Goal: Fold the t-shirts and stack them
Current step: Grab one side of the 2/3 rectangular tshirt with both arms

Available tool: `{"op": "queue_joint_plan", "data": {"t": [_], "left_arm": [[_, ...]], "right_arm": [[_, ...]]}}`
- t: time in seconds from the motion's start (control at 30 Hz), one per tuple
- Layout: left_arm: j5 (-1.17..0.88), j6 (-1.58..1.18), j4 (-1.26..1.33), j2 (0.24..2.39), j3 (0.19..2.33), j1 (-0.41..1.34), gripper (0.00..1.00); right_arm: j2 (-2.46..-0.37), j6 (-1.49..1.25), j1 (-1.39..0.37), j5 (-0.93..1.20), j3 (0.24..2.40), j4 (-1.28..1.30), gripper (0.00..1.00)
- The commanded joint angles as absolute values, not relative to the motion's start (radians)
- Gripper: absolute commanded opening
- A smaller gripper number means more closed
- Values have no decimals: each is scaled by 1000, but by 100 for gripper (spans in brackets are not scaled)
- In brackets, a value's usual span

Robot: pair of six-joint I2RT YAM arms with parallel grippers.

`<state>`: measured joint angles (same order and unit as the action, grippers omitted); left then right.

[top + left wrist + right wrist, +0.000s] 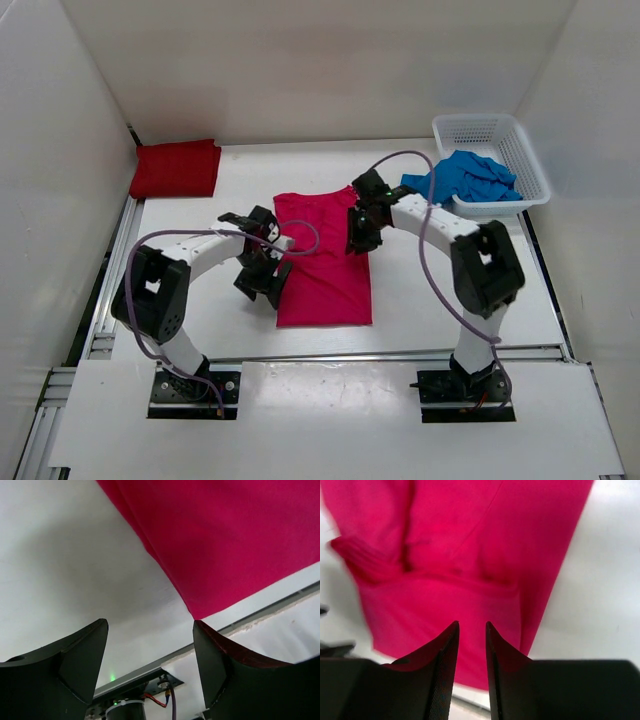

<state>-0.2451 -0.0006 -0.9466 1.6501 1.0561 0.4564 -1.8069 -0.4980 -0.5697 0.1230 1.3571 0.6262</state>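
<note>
The pink shirt (325,265) is lying folded lengthwise. The left gripper (150,625) is hanging wide open at its left edge; the right gripper (471,625), jaws slightly parted and empty, is hovering over the middle of its right edge.

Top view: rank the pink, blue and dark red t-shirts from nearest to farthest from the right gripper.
1. pink t-shirt: mid-table, directly beneath the right gripper.
2. blue t-shirt: far right, heaped in the white basket and spilling over its left edge.
3. dark red t-shirt: folded in the far left corner, clearly the farthest.
</note>
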Motion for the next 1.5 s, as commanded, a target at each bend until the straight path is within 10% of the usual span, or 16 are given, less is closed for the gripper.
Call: {"op": "queue_joint_plan", "data": {"t": [0.0,0.5,0.77,1.27,1.47], "left_arm": [[-310,0,-911,1629,1034,462,79],[-457,0,-911,1747,985,522,81],[-448,0,-920,1776,994,522,81],[-477,0,-948,1853,1012,522,11],[-477,0,-957,1844,1022,522,11]], "right_arm": [[-1908,-434,-557,106,1437,684,34],[-2003,-405,-518,67,1493,695,45],[-2016,-425,-518,152,1460,646,28],[-1997,-436,-500,163,1417,600,5],[-1976,-425,-491,163,1385,588,33]]}}
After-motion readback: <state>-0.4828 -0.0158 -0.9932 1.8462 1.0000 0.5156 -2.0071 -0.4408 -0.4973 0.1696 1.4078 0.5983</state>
